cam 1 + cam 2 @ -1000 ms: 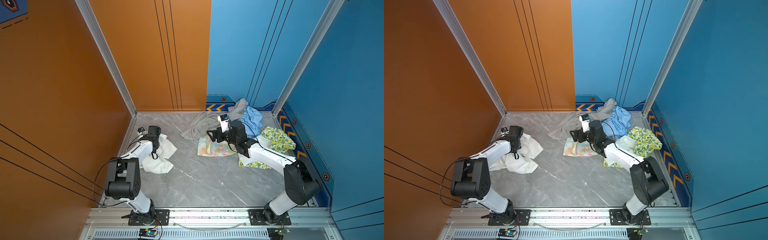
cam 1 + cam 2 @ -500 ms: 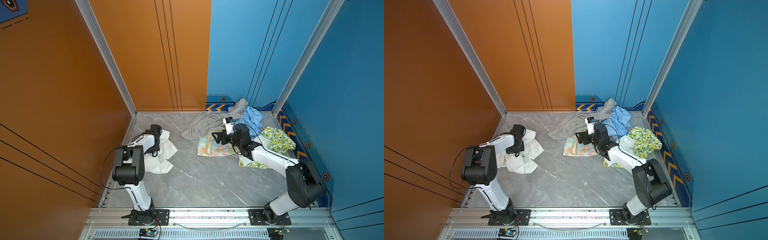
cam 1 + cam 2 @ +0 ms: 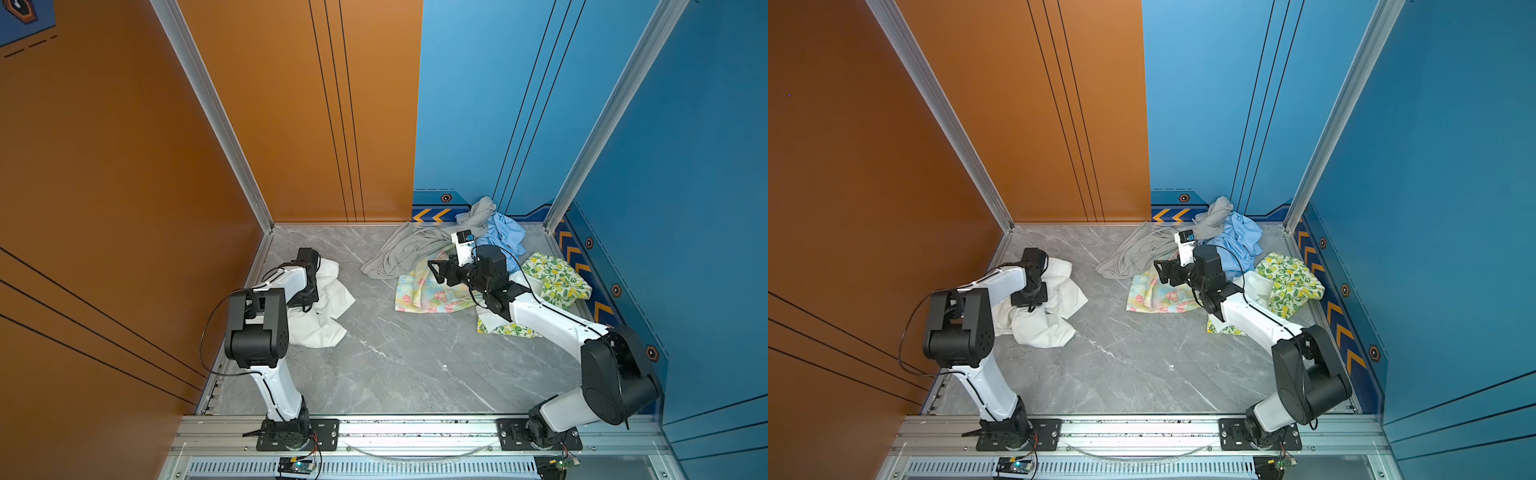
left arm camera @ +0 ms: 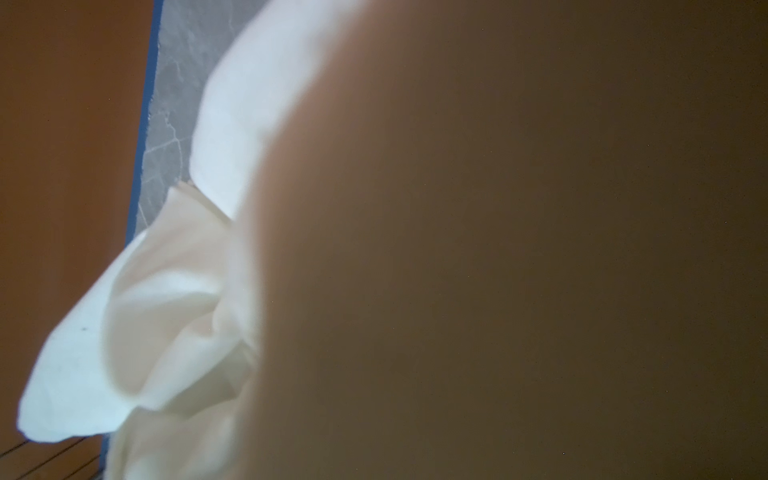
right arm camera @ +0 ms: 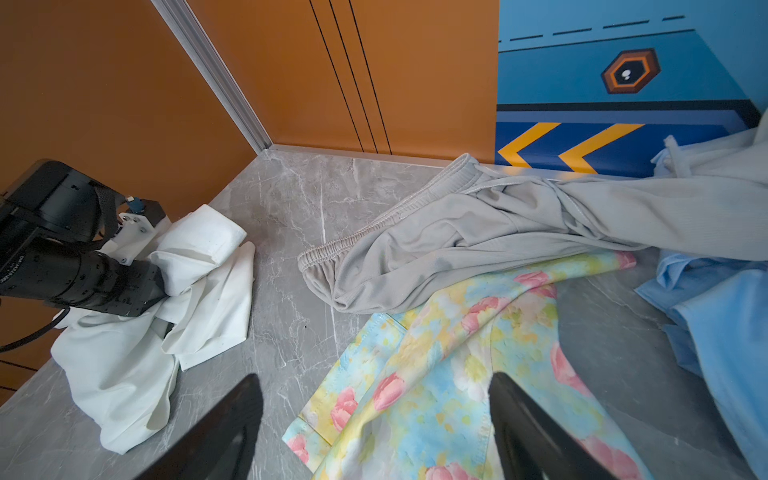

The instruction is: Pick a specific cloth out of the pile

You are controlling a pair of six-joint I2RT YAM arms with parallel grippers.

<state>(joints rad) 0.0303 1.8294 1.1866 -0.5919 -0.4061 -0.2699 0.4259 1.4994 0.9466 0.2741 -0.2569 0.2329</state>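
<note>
White shirt point(image 3: 328, 309) point(image 3: 1054, 320) crumpled in a loose heap on the grey marbled surface point(image 3: 395, 357), left of centre in both top views, close to the orange wall point(image 3: 124, 187) and well apart from the pile point(image 3: 469, 266) at upper right of the surface. Left gripper point(image 3: 1030, 299) lowered onto the upper-left part of the heap, tip buried among white folds and touching fabric; jaw spacing hidden by cloth and arm, so impossible to tell whether apart, together or clamped. From the left wrist: white shirt point(image 4: 166, 324) in cream and white folds close to the lens, most of the picture filled by a blurred brown surface, no fingers discernible. From the right wrist: white shirt point(image 5: 137, 353) bunched around the left gripper point(image 5: 160, 293), a folded white band uppermost beside it. Right gripper point(image 3: 434, 272) point(image 5: 374, 386) above the pastel floral cloth point(image 5: 436, 374), right of centre in both top views, jaws wide apart with nothing between them, facing leftward across bare surface toward the shirt. Grey jersey garment point(image 5: 457, 241) draped over the floral cloth's far edge; light blue garment point(image 5: 723, 332) and lemon-printed cloth point(image 3: 552, 278) nearer the blue wall point(image 3: 665, 166).
</note>
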